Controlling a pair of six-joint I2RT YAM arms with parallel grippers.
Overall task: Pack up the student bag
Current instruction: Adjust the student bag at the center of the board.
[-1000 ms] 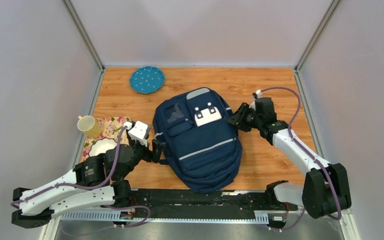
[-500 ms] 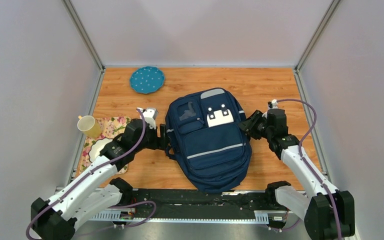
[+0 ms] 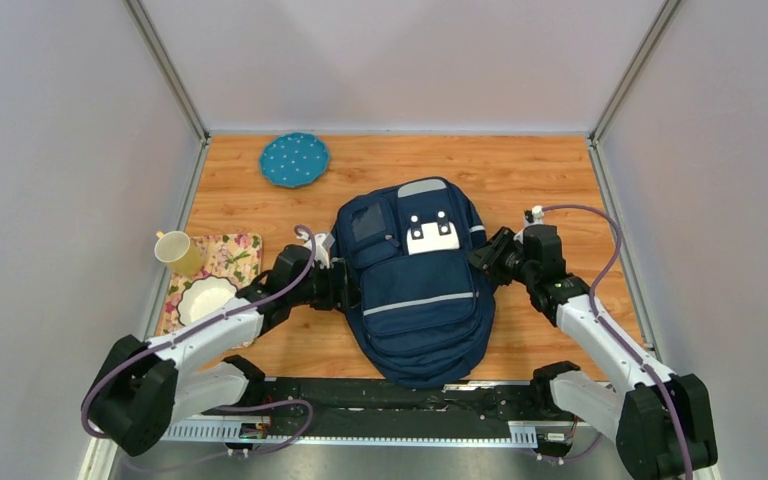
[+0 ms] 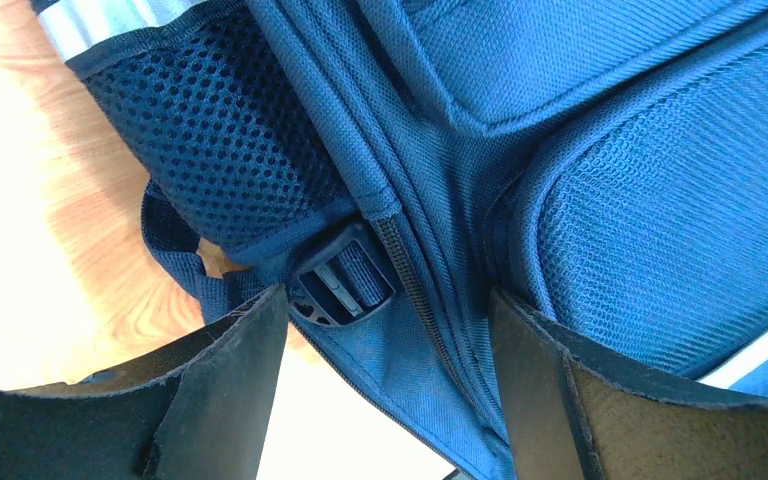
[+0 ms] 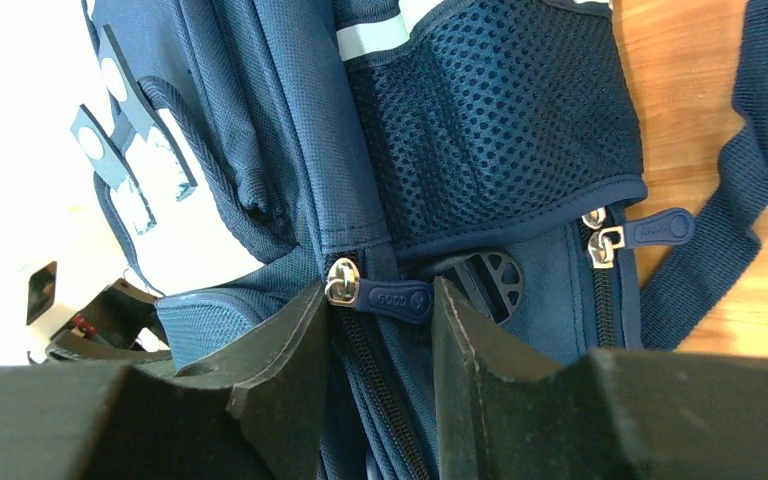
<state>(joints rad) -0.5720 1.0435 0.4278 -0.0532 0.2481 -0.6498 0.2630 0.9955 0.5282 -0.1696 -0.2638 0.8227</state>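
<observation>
The student bag (image 3: 415, 290), navy with a light stripe and white patch, lies front-up mid-table. My left gripper (image 3: 345, 286) is at its left flank, open wide. In the left wrist view the fingers (image 4: 222, 385) straddle the bag's side seam (image 4: 430, 330), next to a black strap buckle (image 4: 343, 285). My right gripper (image 3: 486, 262) is against the right flank. In the right wrist view its jaws stand narrow, pinching the zippered side fold (image 5: 375, 390). A navy zipper pull (image 5: 392, 298) lies across the fingertips, and a second pull (image 5: 655, 229) hangs below the mesh pocket (image 5: 500, 130).
A teal dotted plate (image 3: 294, 159) sits at the back left. On the left, a yellow mug (image 3: 177, 251) and a white dish (image 3: 205, 297) rest on a floral mat (image 3: 228, 250). Grey walls close in both sides, and a shoulder strap (image 5: 735, 190) trails on the wood.
The bag has shifted right. The left arm has stretched after it, staying open, and the right gripper has travelled with the bag's right side.
</observation>
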